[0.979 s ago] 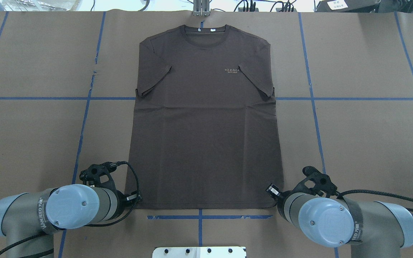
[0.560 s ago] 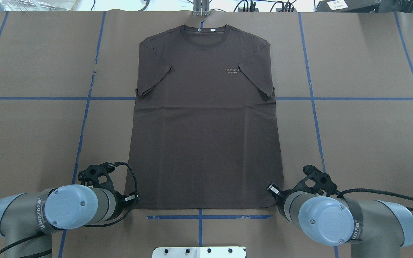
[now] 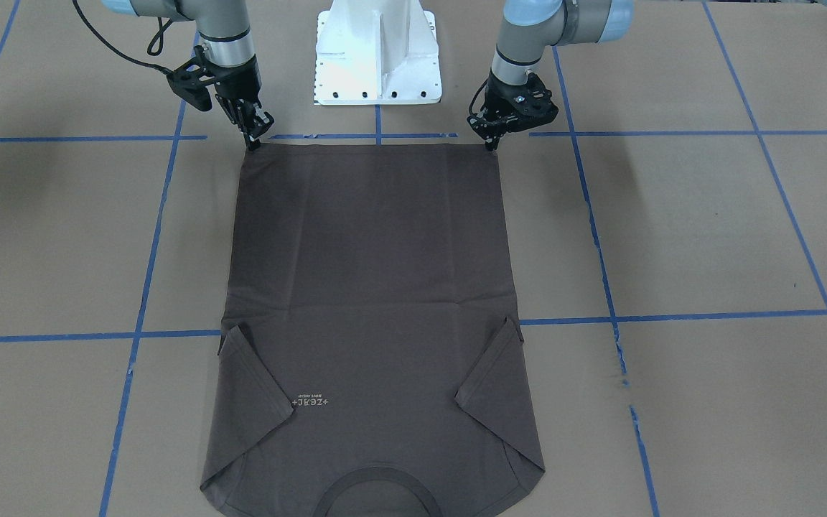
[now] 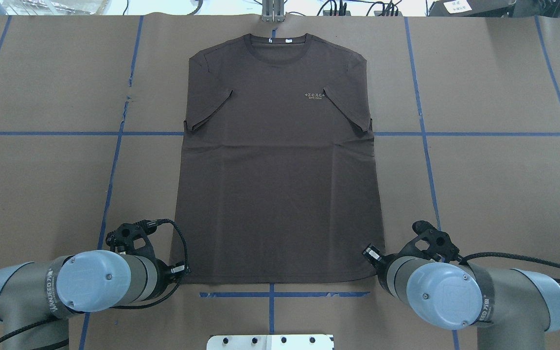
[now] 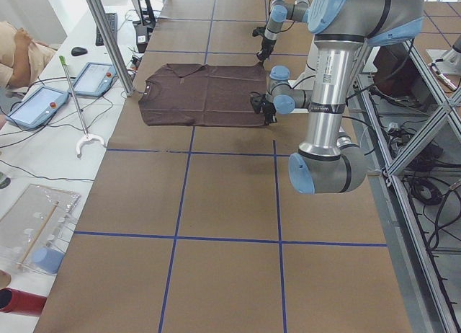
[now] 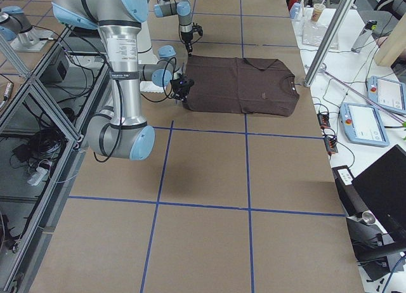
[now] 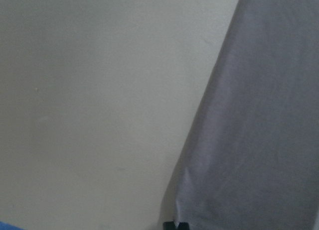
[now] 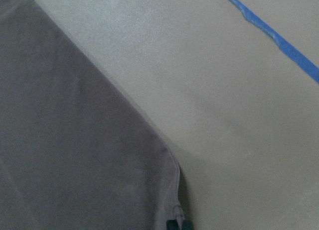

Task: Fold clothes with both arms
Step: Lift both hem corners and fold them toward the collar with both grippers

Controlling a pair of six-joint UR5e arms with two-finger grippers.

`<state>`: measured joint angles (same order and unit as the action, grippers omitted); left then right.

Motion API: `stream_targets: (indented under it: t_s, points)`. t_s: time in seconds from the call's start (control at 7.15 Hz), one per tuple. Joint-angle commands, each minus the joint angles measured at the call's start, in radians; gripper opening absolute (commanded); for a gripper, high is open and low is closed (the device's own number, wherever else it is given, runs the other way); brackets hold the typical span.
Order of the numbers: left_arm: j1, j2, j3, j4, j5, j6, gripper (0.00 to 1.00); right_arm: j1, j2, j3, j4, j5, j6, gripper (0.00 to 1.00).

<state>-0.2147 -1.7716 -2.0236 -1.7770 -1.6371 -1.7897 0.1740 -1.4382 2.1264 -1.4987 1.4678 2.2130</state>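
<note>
Two sleeves lie tucked in on the dark brown T-shirt (image 4: 280,184), spread flat mid-tabletop (image 4: 494,184) with its hem toward the robot's edge (no body fold yet), while the left gripper (image 3: 491,142) and right gripper (image 3: 252,140) each look pinched onto a hem corner.

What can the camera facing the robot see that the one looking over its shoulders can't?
Only the front-facing view shows the tips of the black left gripper and right gripper at the hem corners of the dark brown short-sleeved T-shirt. Only the overhead view shows the white neck labels; there the black gripper bodies hide the gripper tips. Both show the shirt flat on the brown, blue-taped table.
</note>
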Motion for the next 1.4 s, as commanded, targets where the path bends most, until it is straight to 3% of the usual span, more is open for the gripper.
stream_targets:
  t_s: [0.0,0.14,0.42,0.7,0.98,1.26]
  points:
    - [0.008,0.001,-0.1,0.086,-0.015,-0.014,0.0,-0.008,-0.039,0.079,-0.002,0.005,0.001,0.0]
    - [0.012,0.001,-0.168,0.118,-0.105,-0.051,0.0,-0.048,-0.091,0.148,-0.002,0.014,0.005,0.0]
    - [0.055,0.006,-0.234,0.148,-0.115,-0.205,0.0,-0.112,-0.149,0.234,-0.002,0.031,0.017,0.0]
    - [0.06,-0.003,-0.228,0.157,-0.113,-0.2,0.0,-0.093,-0.172,0.318,-0.002,0.039,0.016,0.0]
    - [-0.047,-0.037,-0.21,0.16,-0.121,-0.115,0.0,0.028,-0.131,0.301,0.0,0.046,-0.01,0.0]
    - [-0.214,-0.109,-0.141,0.151,-0.119,0.009,0.0,0.218,-0.023,0.177,-0.002,0.115,-0.178,0.0]
